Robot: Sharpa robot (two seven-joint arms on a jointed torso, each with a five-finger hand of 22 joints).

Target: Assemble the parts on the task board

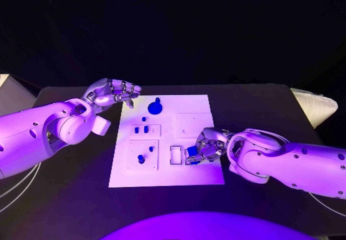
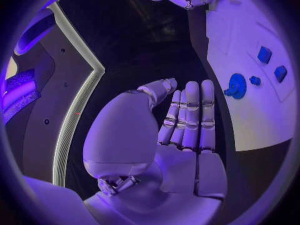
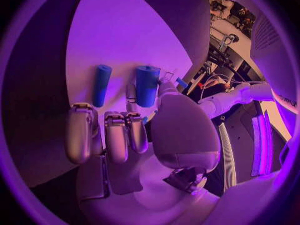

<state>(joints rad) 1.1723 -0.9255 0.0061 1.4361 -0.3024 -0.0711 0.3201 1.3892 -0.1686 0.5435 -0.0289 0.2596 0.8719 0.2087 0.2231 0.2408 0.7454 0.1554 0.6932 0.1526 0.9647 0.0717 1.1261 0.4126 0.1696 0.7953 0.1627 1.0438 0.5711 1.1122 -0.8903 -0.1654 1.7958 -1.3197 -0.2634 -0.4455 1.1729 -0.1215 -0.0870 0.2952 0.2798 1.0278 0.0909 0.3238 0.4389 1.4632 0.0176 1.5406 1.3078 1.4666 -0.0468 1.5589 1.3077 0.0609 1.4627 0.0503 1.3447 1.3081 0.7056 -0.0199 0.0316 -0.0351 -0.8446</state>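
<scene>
My right hand (image 1: 204, 150) pinches a blue part (image 1: 192, 151) at the task board (image 1: 194, 175) near edge; I'd lower it squarely into the slot. Left hand (image 1: 112, 92) idle, fingers loosely curled, empty.

White rectangular task board (image 1: 202, 175) flat on black table, long side running away from robot. Round blue part with knob (image 1: 155, 106) near far edge, left of centre. Small blue peg (image 1: 143, 119) just nearer than it. Two short blue parts (image 1: 141, 129) standing side by side in a raised rectangular plate at left. Another blue part (image 1: 140, 159) upright in square plate nearer the robot. Blue block (image 1: 192, 151) at board's right-centre, beside narrow rectangular slot (image 1: 175, 155).
</scene>
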